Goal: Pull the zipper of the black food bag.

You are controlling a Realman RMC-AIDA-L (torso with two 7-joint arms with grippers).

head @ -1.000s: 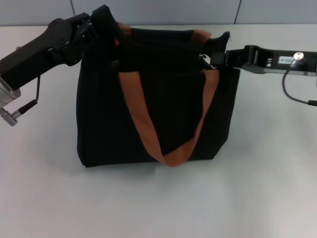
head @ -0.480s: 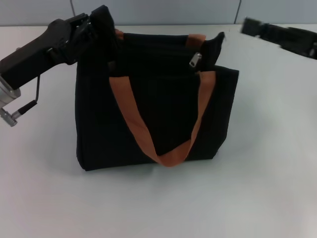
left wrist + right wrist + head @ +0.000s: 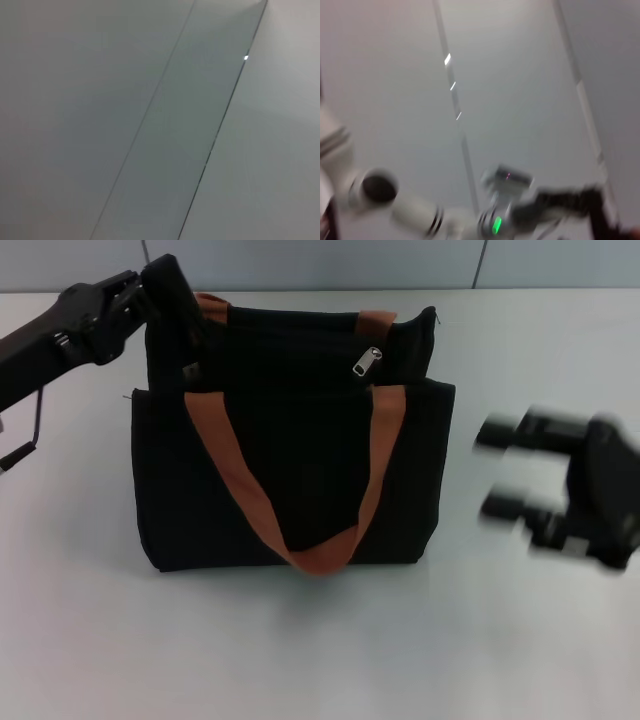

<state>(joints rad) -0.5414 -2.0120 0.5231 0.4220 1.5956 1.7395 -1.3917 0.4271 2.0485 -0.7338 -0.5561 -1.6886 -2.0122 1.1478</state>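
The black food bag (image 3: 300,470) stands upright mid-table, its orange-brown handle (image 3: 240,490) hanging down the front. The silver zipper (image 3: 367,361) pull lies free on the top zip track, towards the bag's right end. My left gripper (image 3: 168,302) is at the bag's top left corner, shut on the fabric there. My right gripper (image 3: 498,468) hangs blurred to the right of the bag, apart from it, with its two fingers (image 3: 503,430) spread open and empty. Neither wrist view shows the bag or the zipper.
Bare white table (image 3: 320,650) lies all around the bag. A grey wall (image 3: 320,262) runs along the back edge. The right wrist view shows a blurred white arm segment (image 3: 415,212) with a green light.
My right gripper has left the zipper pull, swung away, and risen, open, to the right of the bag. My left gripper and the bag have shifted left.
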